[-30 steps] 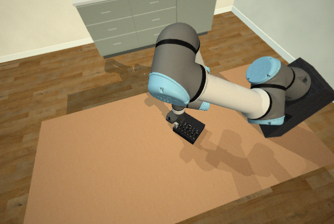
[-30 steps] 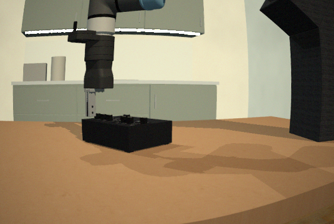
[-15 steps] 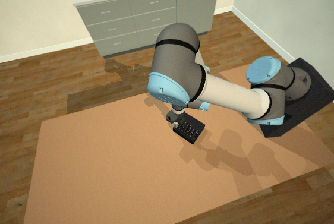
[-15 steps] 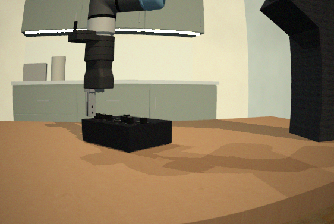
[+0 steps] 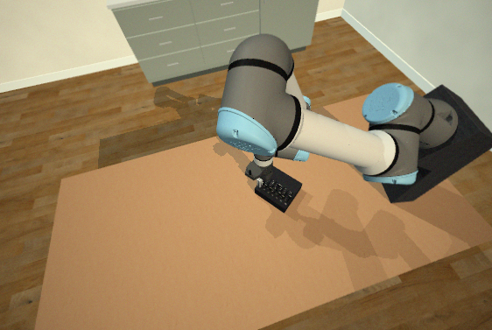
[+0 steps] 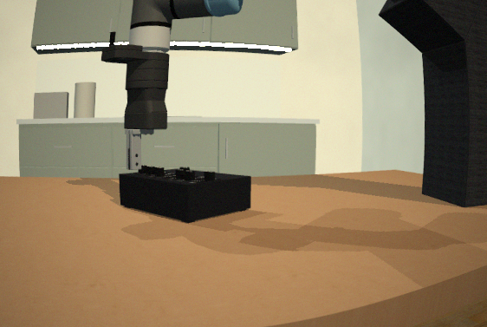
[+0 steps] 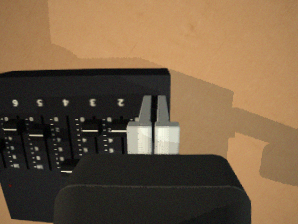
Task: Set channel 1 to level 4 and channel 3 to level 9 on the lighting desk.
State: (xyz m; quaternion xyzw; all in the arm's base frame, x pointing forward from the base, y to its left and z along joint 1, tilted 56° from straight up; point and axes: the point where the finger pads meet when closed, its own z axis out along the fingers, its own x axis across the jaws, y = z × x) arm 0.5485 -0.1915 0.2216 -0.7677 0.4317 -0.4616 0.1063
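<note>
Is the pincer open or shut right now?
Shut. In the wrist view the two pale fingers of the pincer lie pressed together with nothing between them, over the desk's channel 1 end.

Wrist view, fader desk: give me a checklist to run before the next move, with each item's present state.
1. Claw shut, nothing between its fingers: ok.
2. Claw over the channel 1 end of the desk, right of the lane marked 2: ok in the wrist view.
3. Fingertips touching the channel 1 cap: cannot tell, the fingers cover that lane.
4. Desk flat on its feet on the table: ok in the exterior view.
5. Levels of the other faders: cannot tell, the scales are too blurred to read.
6. Claw apart from the neighbouring cap in lane 2: cannot tell, it sits right beside the fingers.
</note>
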